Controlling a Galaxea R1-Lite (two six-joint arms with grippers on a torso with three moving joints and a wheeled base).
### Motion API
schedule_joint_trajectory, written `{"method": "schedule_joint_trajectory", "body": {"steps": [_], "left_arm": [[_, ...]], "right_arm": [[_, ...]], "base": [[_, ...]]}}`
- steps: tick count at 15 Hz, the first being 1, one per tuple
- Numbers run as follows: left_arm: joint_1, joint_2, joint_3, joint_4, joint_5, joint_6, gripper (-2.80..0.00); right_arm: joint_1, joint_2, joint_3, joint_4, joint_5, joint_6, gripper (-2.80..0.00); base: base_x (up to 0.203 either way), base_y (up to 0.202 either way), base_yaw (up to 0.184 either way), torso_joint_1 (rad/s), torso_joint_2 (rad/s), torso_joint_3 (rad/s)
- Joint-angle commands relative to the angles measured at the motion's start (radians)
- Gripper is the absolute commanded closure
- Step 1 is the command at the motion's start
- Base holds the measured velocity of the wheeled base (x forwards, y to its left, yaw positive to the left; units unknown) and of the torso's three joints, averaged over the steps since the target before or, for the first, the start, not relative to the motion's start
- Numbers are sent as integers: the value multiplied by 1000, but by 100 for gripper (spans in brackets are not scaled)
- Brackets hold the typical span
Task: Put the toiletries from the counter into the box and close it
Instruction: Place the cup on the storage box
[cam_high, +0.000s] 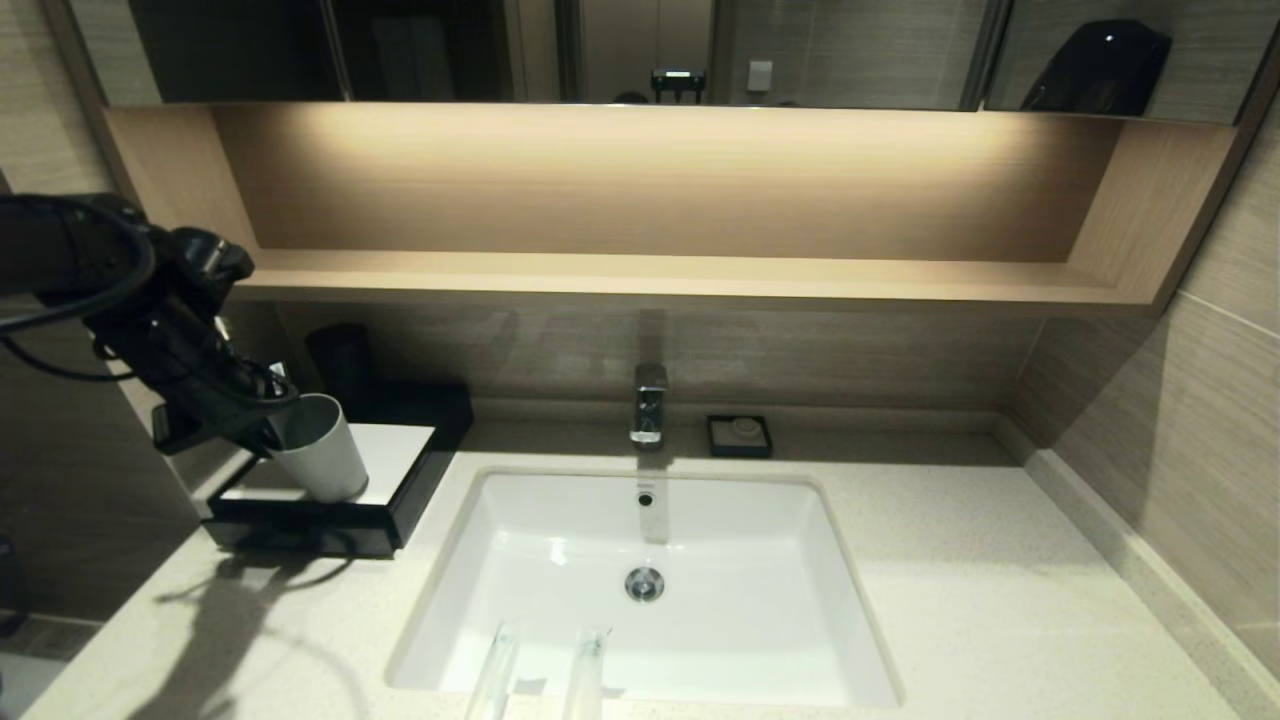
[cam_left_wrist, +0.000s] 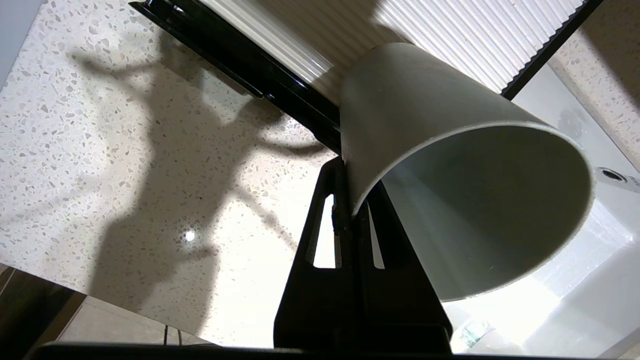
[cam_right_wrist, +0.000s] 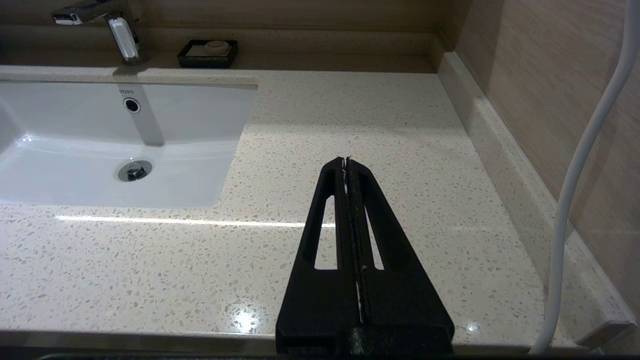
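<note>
Two wrapped toiletries (cam_high: 540, 672) are left on the bench (cam_high: 960, 600), well apart from the left gripper (cam_high: 262, 428). Its fingers are pinched on a grey cup's (cam_high: 318, 447) rim above the box (cam_high: 400, 485), probably to free its top; the right gripper's (cam_right_wrist: 346, 161) fingers are pressed together.

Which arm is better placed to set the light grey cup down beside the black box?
The left. Its gripper already holds the light grey plastic cup by the rim above the low black white-topped box; the right gripper is shut over bare counter.
</note>
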Motion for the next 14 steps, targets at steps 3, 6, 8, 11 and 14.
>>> {"method": "schedule_joint_trajectory", "body": {"steps": [3, 6, 8, 11, 14], "left_arm": [[2, 0, 0, 6, 0, -10, 0], [5, 7, 0, 6, 0, -14, 0], [5, 7, 0, 6, 0, -15, 0], [5, 9, 0, 6, 0, -15, 0], [8, 15, 0, 7, 0, -17, 0]], "right_arm": [[0, -1, 0, 0, 0, 0, 0], [1, 0, 0, 0, 0, -1, 0], [0, -1, 0, 0, 1, -1, 0], [0, -1, 0, 0, 0, -1, 0], [0, -2, 0, 0, 0, -1, 0]], "base": [[0, 0, 0, 0, 0, 0], [0, 0, 0, 0, 0, 0], [0, 0, 0, 0, 0, 0], [0, 0, 0, 0, 0, 0], [0, 0, 0, 0, 0, 0]]}}
